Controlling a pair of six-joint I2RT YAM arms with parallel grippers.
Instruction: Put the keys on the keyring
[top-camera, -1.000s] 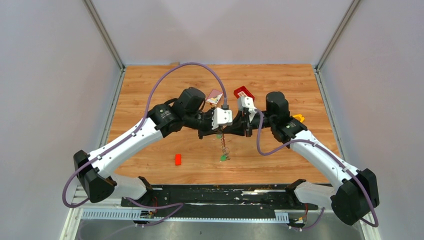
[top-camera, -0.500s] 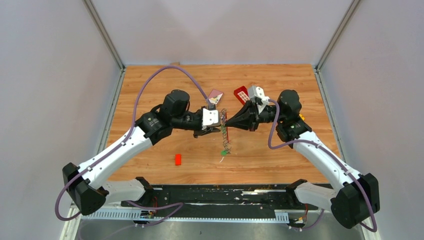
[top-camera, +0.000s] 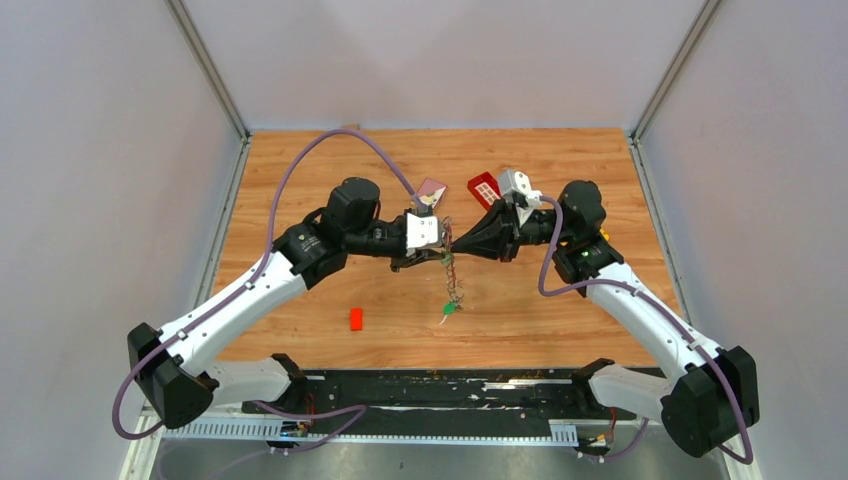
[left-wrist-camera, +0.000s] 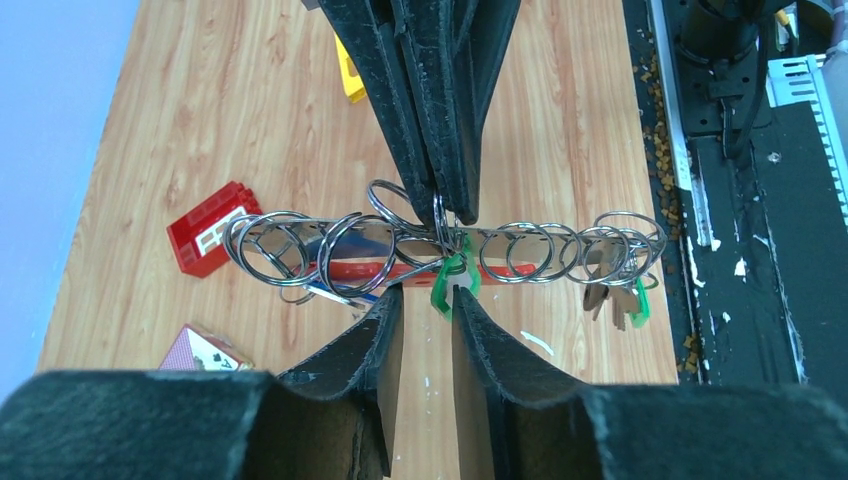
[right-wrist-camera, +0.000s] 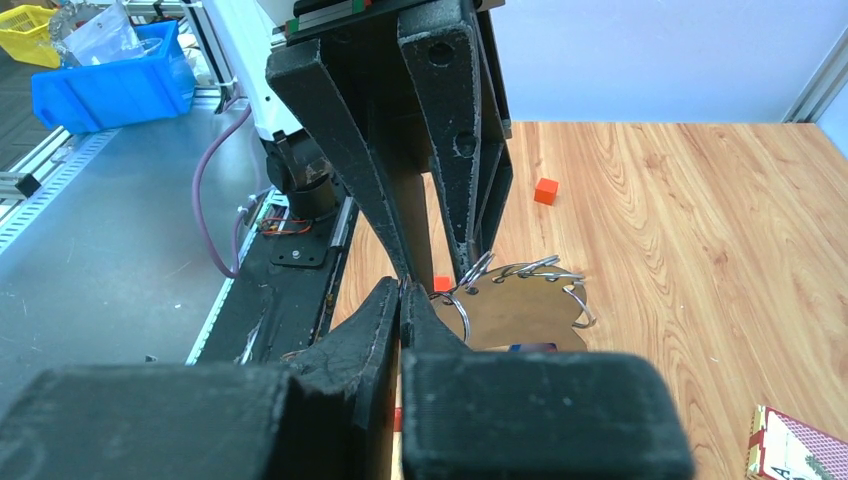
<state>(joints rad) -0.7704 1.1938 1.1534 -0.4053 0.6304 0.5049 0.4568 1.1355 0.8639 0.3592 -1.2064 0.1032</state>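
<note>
Meeting tip to tip over the middle of the bench, the two arms face each other. The right gripper has its black jaws clenched on one wire loop of the keyring, a row of linked steel rings along a flat brown strip with a red bar. The left gripper has its jaws slightly parted, with a green key at the gap; whether they pinch it I cannot tell. In the top view the chain trails toward 6 o'clock, ending at a second green key. The bench is warm wood-grain laminate, walled by pale smooth panels. From the jaws, a red block lies at 8 o'clock, a red gridded tray at 1 o'clock and a playing card at 11 o'clock.
</note>
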